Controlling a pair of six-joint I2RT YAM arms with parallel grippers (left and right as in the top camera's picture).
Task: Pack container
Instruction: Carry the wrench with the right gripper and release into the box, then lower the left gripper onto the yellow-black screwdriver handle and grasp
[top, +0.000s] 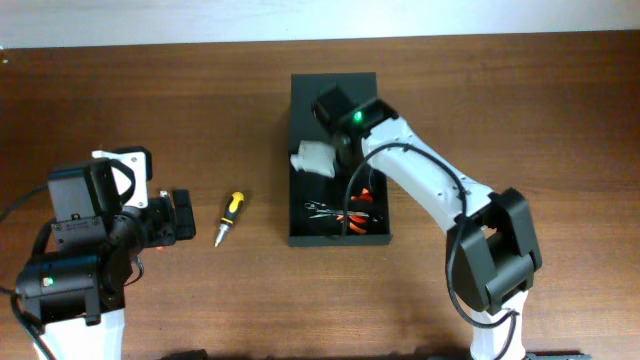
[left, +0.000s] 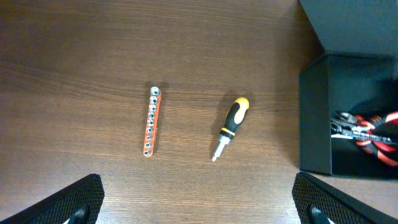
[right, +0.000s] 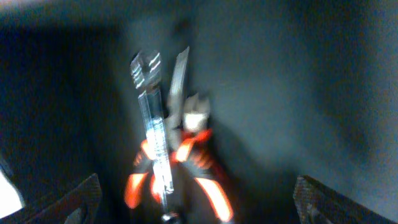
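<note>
Black right hand (right: 199, 202) over container (right: 305, 87)

R wrist view blurred; tools (right: 155, 137) at centre-left hard to id. L wrist: container (left: 314, 118) cut off at right edge.

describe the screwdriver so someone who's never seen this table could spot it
Find the dark container in the middle of the wooden table; on the bare wood to its left, toward the left arm, lies the screwdriver. It is stubby, with a yellow-and-black handle and a metal tip, unlike the thin orange strip of silver bits beside it.
</note>
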